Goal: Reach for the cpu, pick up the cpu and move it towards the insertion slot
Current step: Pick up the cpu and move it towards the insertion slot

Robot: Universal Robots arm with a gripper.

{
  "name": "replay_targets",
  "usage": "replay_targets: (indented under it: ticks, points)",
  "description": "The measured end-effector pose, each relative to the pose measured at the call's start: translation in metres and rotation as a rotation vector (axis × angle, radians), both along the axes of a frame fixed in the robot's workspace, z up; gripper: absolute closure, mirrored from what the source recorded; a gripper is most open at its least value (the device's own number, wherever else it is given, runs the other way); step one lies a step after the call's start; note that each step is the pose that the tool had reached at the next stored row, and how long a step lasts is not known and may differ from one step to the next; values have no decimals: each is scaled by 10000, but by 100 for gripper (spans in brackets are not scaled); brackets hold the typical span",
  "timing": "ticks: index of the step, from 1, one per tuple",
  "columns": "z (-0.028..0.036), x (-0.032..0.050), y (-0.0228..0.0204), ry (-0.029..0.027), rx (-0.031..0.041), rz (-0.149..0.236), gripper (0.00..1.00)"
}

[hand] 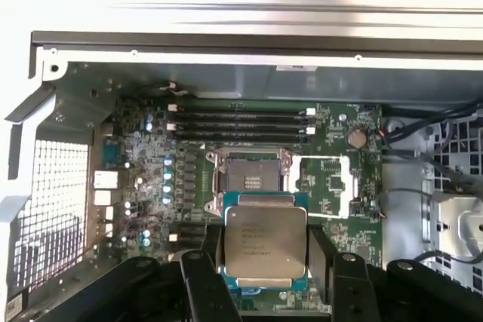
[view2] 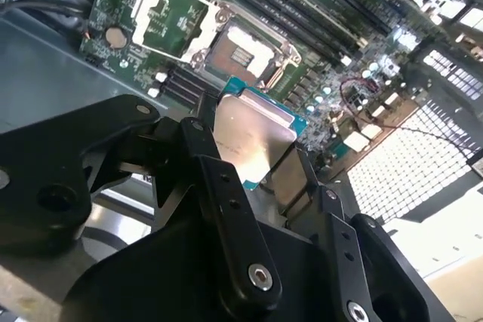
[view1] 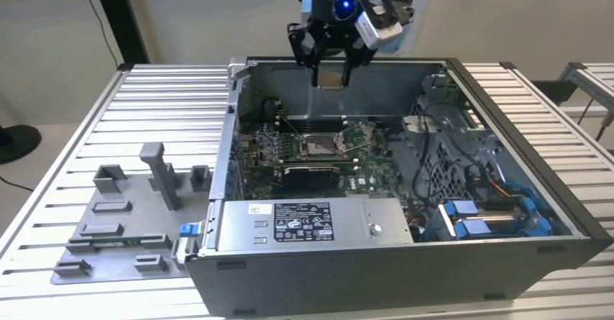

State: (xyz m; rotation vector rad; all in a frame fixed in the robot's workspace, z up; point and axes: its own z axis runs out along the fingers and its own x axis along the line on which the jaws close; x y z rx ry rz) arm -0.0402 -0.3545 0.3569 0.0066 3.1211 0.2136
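My gripper (view1: 331, 75) hangs over the back part of the open computer case (view1: 566, 219), shut on the cpu (view1: 332, 80). The cpu is a small square chip with a silvery face and a green edge. Both wrist views show the black fingers (hand: 209, 250) pressing on two opposite edges of the cpu (hand: 266, 240) (view2: 249, 137). The insertion slot (view1: 321, 144) lies below on the green board, a square socket with a shiny metal frame, standing open. In the first wrist view the slot (hand: 249, 173) sits just beyond the held cpu, and in the second wrist view the slot (view2: 241, 50) is likewise bare.
A grey fixture plate with upright blocks (view1: 125, 219) lies on the slatted table at the exterior view's left. Inside the case are a metal power supply box (view1: 298, 223) at the front, cables and blue parts (view1: 499, 216) at the right, and long memory slots (hand: 241, 122) behind the socket.
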Motion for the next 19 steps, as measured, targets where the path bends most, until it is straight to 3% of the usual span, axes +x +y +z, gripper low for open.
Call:
replay_targets:
  ticks: [3, 5, 7, 9, 10, 19]
  points:
    - [-5, 0, 81, -1, -27, 0, 100]
    - [-8, 0, 153, -3, -169, 0, 100]
    - [-10, 0, 198, -7, -508, 0, 100]
    - [-11, 0, 213, -7, -866, 0, 100]
    - [-10, 0, 216, -5, -991, 0, 100]
    - [-12, -2, 219, 0, -998, -112, 100]
